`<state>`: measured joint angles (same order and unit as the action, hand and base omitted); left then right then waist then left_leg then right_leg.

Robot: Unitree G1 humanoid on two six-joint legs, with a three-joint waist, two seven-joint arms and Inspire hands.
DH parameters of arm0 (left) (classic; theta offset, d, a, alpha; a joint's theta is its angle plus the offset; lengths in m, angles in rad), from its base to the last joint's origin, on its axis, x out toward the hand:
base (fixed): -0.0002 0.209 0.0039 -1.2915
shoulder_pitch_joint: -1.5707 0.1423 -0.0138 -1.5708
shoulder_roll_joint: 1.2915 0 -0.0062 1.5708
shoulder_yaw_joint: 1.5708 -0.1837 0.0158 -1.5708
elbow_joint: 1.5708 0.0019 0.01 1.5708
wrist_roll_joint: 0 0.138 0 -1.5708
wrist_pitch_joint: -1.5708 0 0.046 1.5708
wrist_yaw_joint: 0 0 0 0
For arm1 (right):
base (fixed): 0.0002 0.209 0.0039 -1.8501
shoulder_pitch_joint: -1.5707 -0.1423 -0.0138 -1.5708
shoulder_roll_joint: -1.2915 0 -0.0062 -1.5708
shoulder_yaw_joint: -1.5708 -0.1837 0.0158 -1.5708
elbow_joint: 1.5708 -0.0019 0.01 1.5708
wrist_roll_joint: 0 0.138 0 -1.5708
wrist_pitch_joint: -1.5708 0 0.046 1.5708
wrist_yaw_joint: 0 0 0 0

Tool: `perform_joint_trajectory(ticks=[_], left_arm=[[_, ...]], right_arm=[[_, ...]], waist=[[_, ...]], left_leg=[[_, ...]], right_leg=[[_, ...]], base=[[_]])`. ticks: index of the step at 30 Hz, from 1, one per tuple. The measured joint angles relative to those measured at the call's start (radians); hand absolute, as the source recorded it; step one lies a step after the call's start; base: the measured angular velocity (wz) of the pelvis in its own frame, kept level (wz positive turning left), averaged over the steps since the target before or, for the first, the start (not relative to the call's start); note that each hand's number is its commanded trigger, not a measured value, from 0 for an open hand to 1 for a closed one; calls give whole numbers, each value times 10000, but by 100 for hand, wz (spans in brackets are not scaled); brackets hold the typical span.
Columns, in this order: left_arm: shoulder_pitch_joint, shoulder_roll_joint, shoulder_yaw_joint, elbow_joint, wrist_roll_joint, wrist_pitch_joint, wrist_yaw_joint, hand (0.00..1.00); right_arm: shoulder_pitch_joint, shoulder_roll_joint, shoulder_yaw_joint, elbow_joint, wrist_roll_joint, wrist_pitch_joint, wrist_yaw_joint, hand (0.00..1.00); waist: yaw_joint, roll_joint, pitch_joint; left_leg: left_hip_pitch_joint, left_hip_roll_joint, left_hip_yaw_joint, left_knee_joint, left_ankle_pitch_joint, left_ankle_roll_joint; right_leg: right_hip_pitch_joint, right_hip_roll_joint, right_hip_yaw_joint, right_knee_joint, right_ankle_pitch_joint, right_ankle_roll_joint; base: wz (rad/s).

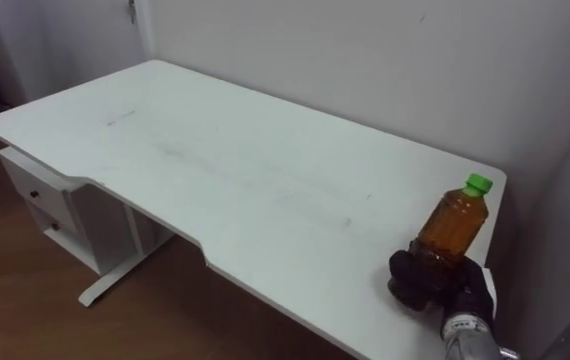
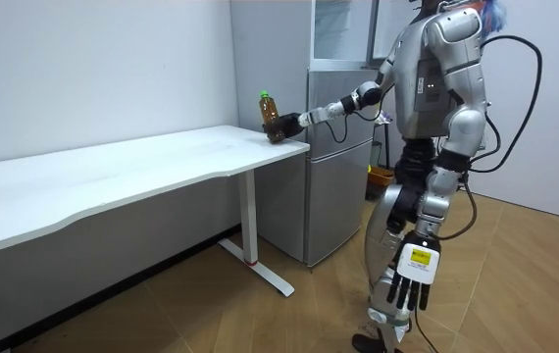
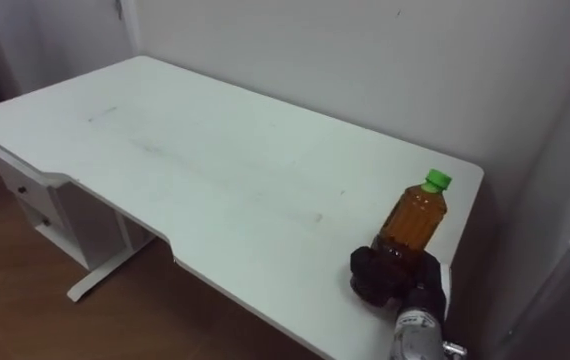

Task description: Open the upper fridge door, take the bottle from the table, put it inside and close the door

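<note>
Left eye view: an amber bottle (image 1: pixel 453 225) with a green cap stood upright at the far right corner of the white desk (image 1: pixel 215 170). The robot's black right hand (image 1: pixel 427 280) was curled round the bottle's lower part, hiding its base.

Right eye view: the same grasp, close to the desk's right edge.

Room view: the robot stood past the desk's end, with its right arm stretched out to the bottle. Its left hand (image 2: pixel 409 282) hung at its side, fingers straight and holding nothing. A grey fridge (image 2: pixel 338 147) stood against the desk's end.

The lift probably called for a firm grip, rising straight off the desk and keeping the bottle upright before swinging toward the fridge.
</note>
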<state>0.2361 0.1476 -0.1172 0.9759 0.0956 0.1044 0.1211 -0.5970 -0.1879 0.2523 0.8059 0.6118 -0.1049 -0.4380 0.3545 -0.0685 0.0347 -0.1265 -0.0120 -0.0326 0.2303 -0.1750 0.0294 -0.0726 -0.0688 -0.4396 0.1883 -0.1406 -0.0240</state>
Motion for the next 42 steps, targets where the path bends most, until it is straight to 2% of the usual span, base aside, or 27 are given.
perform_joint_trajectory(ticks=[5, 8, 10, 11, 12, 13, 15, 17, 19, 21, 23, 29, 32, 34, 37, 39, 42], left_arm=[[87, 0, 469, -234, 4, -37, -28, 0], [102, 29, 842, 11, 69, -217, -26, 0], [108, 30, 1024, 181, 94, -262, -29, 0], [121, 26, 1121, 289, 102, -273, -34, 0], [151, 21, 1170, 353, 167, -272, -34, 0], [196, 20, 1191, 358, 168, -271, -34, 0], [354, -6, 1470, 385, 160, -249, -27, 0], [405, -7, 1588, 389, 150, -232, -25, 0], [413, -9, 1611, 375, 142, -231, -32, 0], [459, -12, 1703, 362, 135, -247, -50, 0], [496, -16, 1885, 364, 141, -286, -55, 0], [686, 35, 2340, 391, 141, -699, -45, 0], [756, 29, 2334, 456, 114, -715, -19, 0], [801, 28, 2328, 471, -69, -780, -4, 0], [846, 40, 2347, 753, -67, -891, 58, 0], [834, 100, 2364, 871, -72, -946, 68, 0], [831, 152, 2364, 987, -205, -1112, 67, 0]], right_arm=[[860, -60, 27, -2287, -384, 522, 400, 100], [1520, -139, 44, -3855, -813, 523, 668, 100], [1574, -222, 52, -4209, -1102, 524, 836, 100], [1678, -343, 42, -4526, -1130, 548, 930, 100], [1912, -469, 19, -5071, -1129, 560, 964, 100], [2002, -507, 5, -5287, -1129, 560, 1045, 100], [2176, -543, -15, -5921, -1149, 562, 1386, 100], [2186, -593, -35, -6218, -1386, 563, 1594, 100], [2219, -805, -63, -6483, -1634, 613, 1803, 100], [2580, -1097, -264, -7312, -1635, 847, 2023, 100], [2754, -1241, -394, -7962, -1714, 869, 2291, 100], [2759, -1387, -1040, -9224, -2025, 845, 2499, 100], [2762, -1393, -1409, -9466, -2013, 825, 2506, 100], [2870, -1398, -1683, -9698, -1982, 827, 2510, 100], [2981, -1455, -2014, -10058, -1870, 826, 2501, 100], [3005, -1788, -2220, -10085, -1815, 826, 2436, 100], [3015, -2007, -2535, -10085, -1814, 826, 2414, 100]], waist=[[-273, 58, -61], [-488, 82, -84], [-548, 71, -110], [-640, 53, -218], [-781, 63, -285], [-844, 84, -292], [-1193, 140, -349], [-1351, 188, -349], [-1569, 213, -368], [-1696, 215, -394], [-1819, 207, -395], [-2121, 118, -406], [-2194, 79, -394], [-2328, 2, -424], [-2507, 29, -401], [-2695, 14, -388], [-2811, 9, -362]], left_leg=[[9, 4, 58, -3, 2, 2], [263, 12, 183, -21, 3, 4], [495, 44, 420, -136, 3, 5], [553, 60, 551, -196, 1, 8], [643, 59, 569, -266, 19, 37], [715, 58, 575, -281, 21, 41], [952, 58, 647, -327, 13, 53], [1063, 81, 777, -364, 10, 54], [1193, 93, 848, -365, 11, 54], [1297, 94, 902, -367, 10, 54], [1360, 124, 1071, -381, 10, 54], [1662, 138, 1195, -510, 17, 61], [1804, 167, 1380, -616, 14, 55], [1812, 167, 1393, -624, 13, 54], [1935, 167, 1449, -664, -11, 50], [1996, 169, 1469, -691, -29, 55], [2087, 209, 1644, -780, -58, 45]], right_leg=[[5, 2, -7, -6, 4, 6], [252, -1, 20, -38, 7, 13], [374, 1, 161, -36, 11, 22], [388, 6, 225, -37, 20, 39], [449, -2, 237, -35, 34, 60], [507, -5, 262, -37, 35, 62], [669, -7, 365, -25, 39, 68], [757, 17, 534, -1, 43, 62], [819, 37, 670, 21, 56, 55], [938, 46, 728, 5, 57, 61], [932, 50, 824, -9, 54, 58], [1133, 85, 940, -33, 53, 64], [1167, 154, 1165, -43, 53, 64], [1163, 166, 1213, -59, 50, 69], [1218, 195, 1340, -82, 49, 75], [1236, 197, 1374, -50, 40, 92], [1247, 228, 1504, -45, 39, 91]], base=[[0], [-3], [-17], [-9], [-5], [-7], [-14], [-20], [-16], [-7], [-17], [-6], [-13], [-6], [-11], [-2], [-15]])
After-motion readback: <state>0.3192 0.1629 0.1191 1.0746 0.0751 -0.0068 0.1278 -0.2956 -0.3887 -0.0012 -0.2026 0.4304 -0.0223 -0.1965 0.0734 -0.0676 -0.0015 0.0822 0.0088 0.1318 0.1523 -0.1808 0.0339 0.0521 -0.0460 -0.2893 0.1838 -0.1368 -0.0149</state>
